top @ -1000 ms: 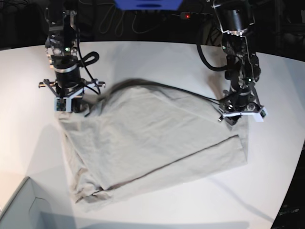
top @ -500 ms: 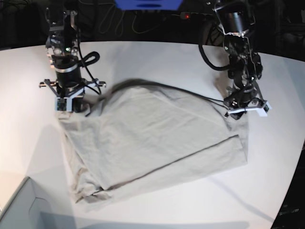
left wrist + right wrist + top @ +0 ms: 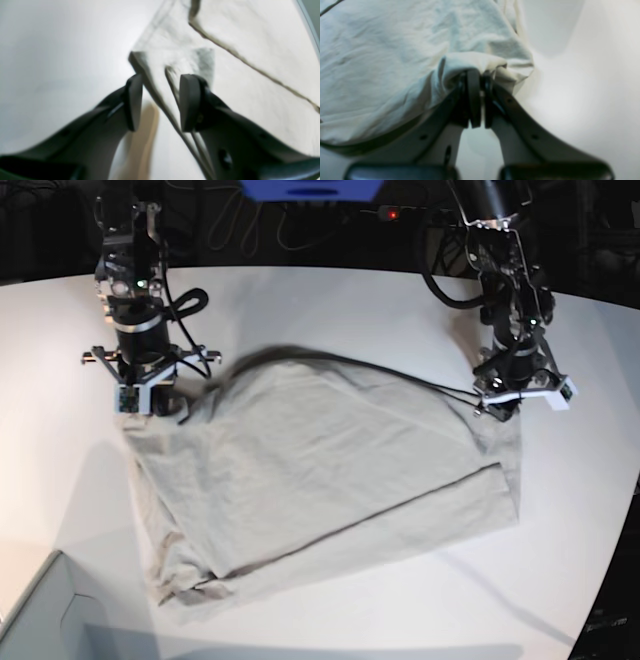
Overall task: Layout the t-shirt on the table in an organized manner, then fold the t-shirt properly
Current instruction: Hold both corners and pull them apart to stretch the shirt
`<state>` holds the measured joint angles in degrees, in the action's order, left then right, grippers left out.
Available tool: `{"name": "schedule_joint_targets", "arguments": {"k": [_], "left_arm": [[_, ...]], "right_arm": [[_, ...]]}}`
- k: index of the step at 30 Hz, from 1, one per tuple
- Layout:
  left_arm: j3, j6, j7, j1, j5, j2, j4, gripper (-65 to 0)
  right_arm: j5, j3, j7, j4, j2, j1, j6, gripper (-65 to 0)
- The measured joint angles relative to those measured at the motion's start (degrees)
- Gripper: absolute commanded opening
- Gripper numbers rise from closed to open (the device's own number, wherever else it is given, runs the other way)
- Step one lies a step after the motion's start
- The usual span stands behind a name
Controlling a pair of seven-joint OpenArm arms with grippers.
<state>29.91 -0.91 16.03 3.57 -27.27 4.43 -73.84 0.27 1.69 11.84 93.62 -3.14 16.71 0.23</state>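
Right now one corner is pinched, the other only straddled

On the table (image 3: pixel 330 300) the t-shirt (image 3: pixel 320 480) lies rumpled, its long axis running between the arms; the right gripper (image 3: pixel 478 82) is clamped tight on a bunched corner, while the left gripper (image 3: pixel 157 100) stands half open with the opposite corner's edge between its fingers (image 3: pixel 190 100), gripping nothing, so it is the nearer to close

L claw (image 3: pixel 160 102) open, straddling t-shirt (image 3: pixel 250 50) corner edge on table (image 3: pixel 62 50)

Two black arms (image 3: pixel 140 300) with curly black cables, small green lights, and white parts near the ends.
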Motion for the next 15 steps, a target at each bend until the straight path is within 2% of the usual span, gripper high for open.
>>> {"name": "schedule_joint_targets", "arguments": {"k": [15], "left_arm": [[-2.3, 0.0, 0.0, -4.9, 0.0, -0.5, 5.4, -41.1]], "right_arm": [[0.0, -0.1, 0.0, 0.0, 0.0, 0.0, 0.0, -65.0]]}}
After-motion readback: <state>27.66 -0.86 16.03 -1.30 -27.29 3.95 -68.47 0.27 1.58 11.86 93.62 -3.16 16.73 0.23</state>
